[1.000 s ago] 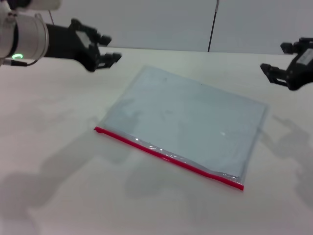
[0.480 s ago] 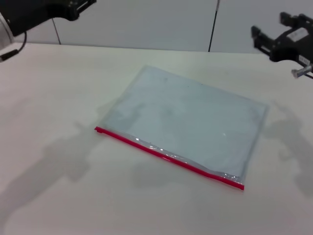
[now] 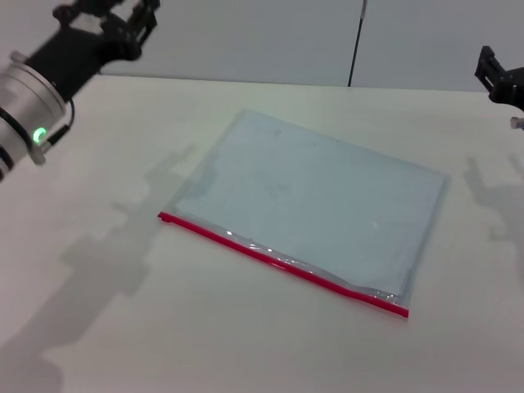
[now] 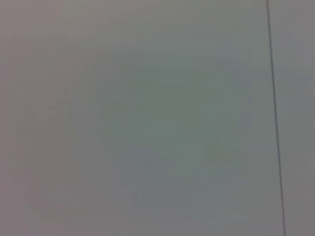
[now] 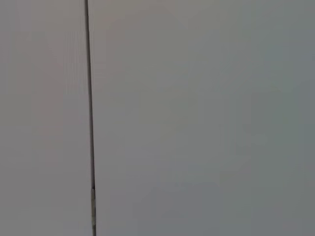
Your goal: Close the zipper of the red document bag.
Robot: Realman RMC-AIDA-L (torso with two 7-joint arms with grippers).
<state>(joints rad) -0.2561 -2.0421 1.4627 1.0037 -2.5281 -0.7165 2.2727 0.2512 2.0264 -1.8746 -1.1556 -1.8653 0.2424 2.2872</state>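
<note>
We see one white table (image 3: 98, 327) against a pale wall (image 3: 262, 41). One red document bag (image 3: 315, 201) lies flat at its middle, its one zipper (image 3: 278, 262) along the near edge. Two grippers hang raised, well apart from it: left gripper (image 3: 110, 20), fingers spread; right gripper (image 3: 501, 78), state unclear.

The red document bag (image 3: 315, 201) is pale blue-grey, its zipper (image 3: 282, 264) bright red, on a white table (image 3: 123, 327).
</note>
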